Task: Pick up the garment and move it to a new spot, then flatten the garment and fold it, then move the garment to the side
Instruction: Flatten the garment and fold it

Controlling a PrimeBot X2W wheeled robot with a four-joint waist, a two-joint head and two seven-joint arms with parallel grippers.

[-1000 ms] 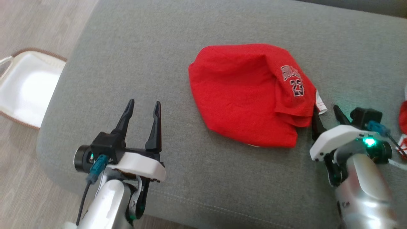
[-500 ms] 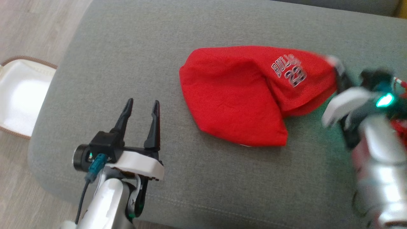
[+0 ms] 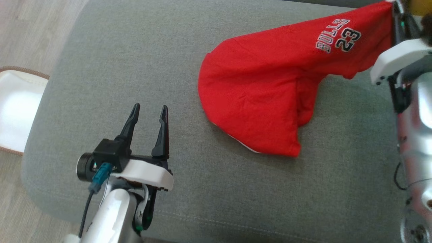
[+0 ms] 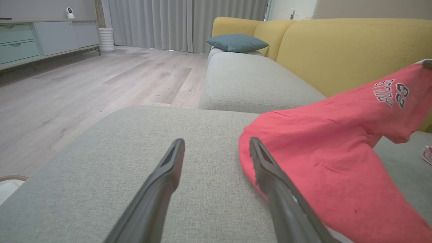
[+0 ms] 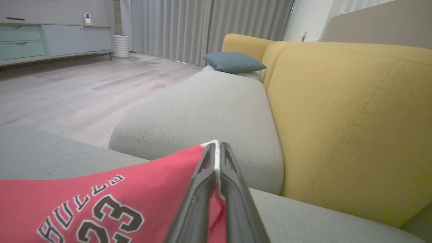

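Note:
The garment (image 3: 270,91) is red, with "BULLS 23" printed near one corner. It lies partly on the grey cushion (image 3: 135,50), and its printed corner is pulled up toward the upper right. My right gripper (image 3: 395,13) is shut on that corner; the right wrist view shows the cloth edge pinched between its fingers (image 5: 216,162). The garment (image 5: 84,206) hangs to the left below them. At the lower left my left gripper (image 3: 148,113) stands open over bare cushion, left of the garment (image 4: 337,162), with nothing between its fingers.
A white basket (image 3: 17,111) with a brown rim stands on the wood floor left of the cushion. A yellow sofa back (image 5: 337,118) rises behind, and a second grey seat (image 4: 249,81) carries a blue pillow (image 4: 236,42). A small pale item (image 4: 427,153) lies at the far right.
My right gripper shut on the garment's printed corner and lifted it up and to the right, stretching the cloth. The head camera shifted. The left arm held still.

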